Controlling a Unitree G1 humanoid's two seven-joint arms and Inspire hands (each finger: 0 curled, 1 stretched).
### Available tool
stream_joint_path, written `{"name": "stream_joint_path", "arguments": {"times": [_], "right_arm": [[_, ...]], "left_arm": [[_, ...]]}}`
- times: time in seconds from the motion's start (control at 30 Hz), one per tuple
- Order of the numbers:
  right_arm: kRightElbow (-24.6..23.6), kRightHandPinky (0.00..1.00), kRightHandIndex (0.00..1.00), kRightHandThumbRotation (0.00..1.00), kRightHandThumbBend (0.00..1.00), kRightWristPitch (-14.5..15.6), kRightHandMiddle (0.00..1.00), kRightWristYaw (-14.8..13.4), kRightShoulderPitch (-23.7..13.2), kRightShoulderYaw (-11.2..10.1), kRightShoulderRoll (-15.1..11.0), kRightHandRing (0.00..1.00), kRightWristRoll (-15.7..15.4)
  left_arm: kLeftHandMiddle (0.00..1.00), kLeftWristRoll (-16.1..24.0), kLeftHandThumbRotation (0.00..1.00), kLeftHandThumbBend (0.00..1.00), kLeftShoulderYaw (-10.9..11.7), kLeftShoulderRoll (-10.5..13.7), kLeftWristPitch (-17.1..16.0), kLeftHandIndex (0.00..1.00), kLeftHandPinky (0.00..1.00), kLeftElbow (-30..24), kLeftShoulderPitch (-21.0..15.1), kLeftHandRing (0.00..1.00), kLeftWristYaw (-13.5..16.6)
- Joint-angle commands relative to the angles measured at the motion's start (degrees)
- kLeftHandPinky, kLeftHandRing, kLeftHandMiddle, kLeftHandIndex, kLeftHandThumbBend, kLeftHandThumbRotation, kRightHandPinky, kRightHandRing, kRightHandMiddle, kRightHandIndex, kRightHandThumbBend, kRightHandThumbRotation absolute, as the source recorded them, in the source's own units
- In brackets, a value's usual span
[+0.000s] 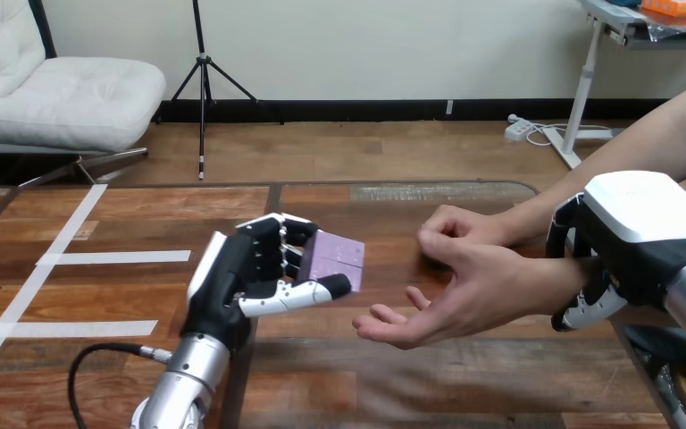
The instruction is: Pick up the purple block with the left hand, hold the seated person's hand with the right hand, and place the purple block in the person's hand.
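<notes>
A purple block (335, 257) is held above the table in my left hand (246, 273), whose fingers and thumb curl round it. To its right the person's hand (451, 290) lies palm up with fingers loosely bent, a short gap away from the block. My right hand (594, 268) sits at the person's wrist (554, 273), fingers curled round it from behind and a thumb under it.
The wooden table (322, 375) carries white tape strips (112, 257) at the left. A metal strip (442, 190) lies along its far edge. The person's forearm (652, 147) reaches in from the upper right.
</notes>
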Motion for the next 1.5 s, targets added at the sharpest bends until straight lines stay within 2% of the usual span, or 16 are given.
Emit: {"name": "stream_joint_path", "arguments": {"times": [0.0, 0.27, 0.73, 1.17, 1.47], "right_arm": [[-2.14, 0.26, 0.5, 0.0, 0.86, 0.45, 0.42, -0.42, -3.32, -2.71, -2.45, 0.33, -0.41], [-2.57, 0.24, 0.5, 0.0, 0.86, 0.75, 0.4, -0.02, -4.11, -2.49, -2.3, 0.31, -0.74], [-3.38, 0.26, 0.5, 0.0, 0.85, 0.36, 0.42, 0.4, -5.6, -2.12, -1.9, 0.33, -0.78], [-3.71, 0.25, 0.49, 0.0, 0.84, 0.39, 0.42, 1.36, -7.16, -1.17, -1.55, 0.32, -1.3], [-3.41, 0.22, 0.49, 0.0, 0.84, -0.41, 0.39, 1.3, -8.04, -1.09, -1.54, 0.29, -0.84]], "left_arm": [[0.48, -1.04, 0.15, 0.89, -0.44, -1.15, 0.63, 0.5, 0.37, -3.59, -3.78, 0.42, -1.56], [0.48, -0.98, 0.15, 0.89, -0.78, -1.68, 1.42, 0.5, 0.37, -4.01, -3.85, 0.43, -3.18], [0.48, -0.47, 0.16, 0.9, -1.49, -2.42, 3.7, 0.5, 0.37, -5.42, -3.98, 0.42, -4.83], [0.48, -0.73, 0.16, 0.89, -2.89, -3.44, 5.33, 0.51, 0.37, -6.62, -4.53, 0.43, -7.09], [0.49, -0.4, 0.16, 0.88, -3.82, -4.52, 6.42, 0.51, 0.38, -7.98, -4.64, 0.43, -8.04]]}}
